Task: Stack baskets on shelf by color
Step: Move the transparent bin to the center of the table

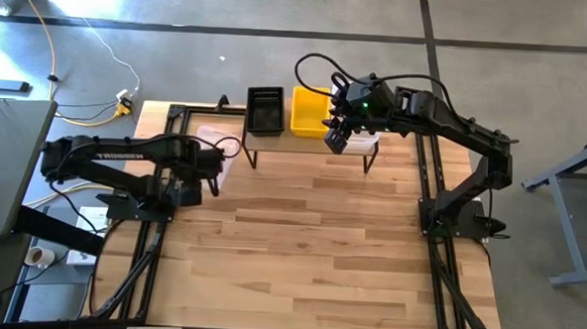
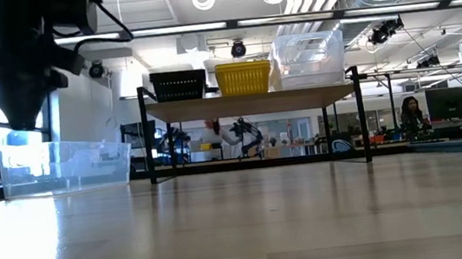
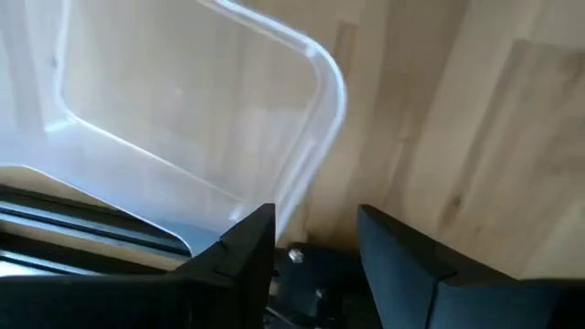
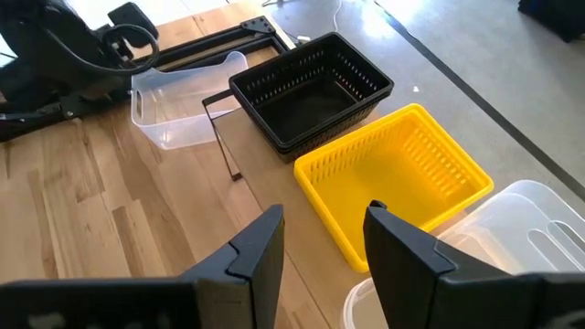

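Observation:
The low wooden shelf [image 1: 304, 145] stands at the table's far edge. On it, from left to right, are a black mesh basket [image 1: 265, 111], a yellow basket [image 1: 311, 113] and clear baskets [image 2: 308, 58]. Another clear basket [image 3: 183, 119] rests on its bottom on the table, left of the shelf [image 2: 65, 166]. My left gripper [image 3: 315, 239] is open just above that basket's near left rim, clear of it in the low view [image 2: 27, 113]. My right gripper [image 4: 322, 239] is open and empty, high above the shelf's right part [image 1: 336, 139].
Black frame rails [image 1: 171, 120] run along the table's left, right and far edges. The shelf's thin black legs [image 1: 249, 155] stand on the tabletop. Bare wood [image 1: 300, 244] stretches across the middle and near part of the table.

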`<state>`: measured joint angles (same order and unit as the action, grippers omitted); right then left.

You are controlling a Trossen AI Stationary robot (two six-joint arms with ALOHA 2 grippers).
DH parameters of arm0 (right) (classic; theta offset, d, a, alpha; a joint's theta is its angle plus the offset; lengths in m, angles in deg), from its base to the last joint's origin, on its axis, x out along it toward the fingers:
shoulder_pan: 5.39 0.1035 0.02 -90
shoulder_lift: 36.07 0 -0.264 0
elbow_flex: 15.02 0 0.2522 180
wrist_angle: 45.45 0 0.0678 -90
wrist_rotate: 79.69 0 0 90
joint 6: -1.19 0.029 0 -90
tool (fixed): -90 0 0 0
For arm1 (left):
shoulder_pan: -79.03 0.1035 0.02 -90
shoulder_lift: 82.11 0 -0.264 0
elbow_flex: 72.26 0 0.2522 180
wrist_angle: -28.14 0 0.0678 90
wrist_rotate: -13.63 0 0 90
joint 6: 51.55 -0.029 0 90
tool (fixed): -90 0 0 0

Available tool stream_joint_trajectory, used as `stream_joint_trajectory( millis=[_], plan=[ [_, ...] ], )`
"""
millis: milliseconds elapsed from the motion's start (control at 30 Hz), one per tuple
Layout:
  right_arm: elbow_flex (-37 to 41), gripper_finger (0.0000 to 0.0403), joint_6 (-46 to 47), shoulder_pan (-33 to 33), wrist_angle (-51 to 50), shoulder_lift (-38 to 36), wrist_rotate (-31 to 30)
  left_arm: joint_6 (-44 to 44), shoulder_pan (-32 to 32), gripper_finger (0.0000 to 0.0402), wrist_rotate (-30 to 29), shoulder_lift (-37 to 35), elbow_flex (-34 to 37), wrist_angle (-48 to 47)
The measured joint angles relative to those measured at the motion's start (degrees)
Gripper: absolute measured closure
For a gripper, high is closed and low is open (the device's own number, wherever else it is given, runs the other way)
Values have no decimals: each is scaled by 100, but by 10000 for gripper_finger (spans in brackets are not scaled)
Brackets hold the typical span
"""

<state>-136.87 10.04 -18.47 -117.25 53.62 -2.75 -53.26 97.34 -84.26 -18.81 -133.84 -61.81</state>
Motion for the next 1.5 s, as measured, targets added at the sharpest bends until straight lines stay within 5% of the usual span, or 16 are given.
stream_joint_trajectory(
  millis=[667,1167,1500],
  plan=[
    [0,265,9,0,2,0,140,-750,4,259,22,1364,-3,539],
    [0,265,9,-1,2,0,156,-944,4,391,365,1472,11,675],
    [0,265,9,0,2,0,155,-623,0,398,558,1426,-315,365]
  ],
)
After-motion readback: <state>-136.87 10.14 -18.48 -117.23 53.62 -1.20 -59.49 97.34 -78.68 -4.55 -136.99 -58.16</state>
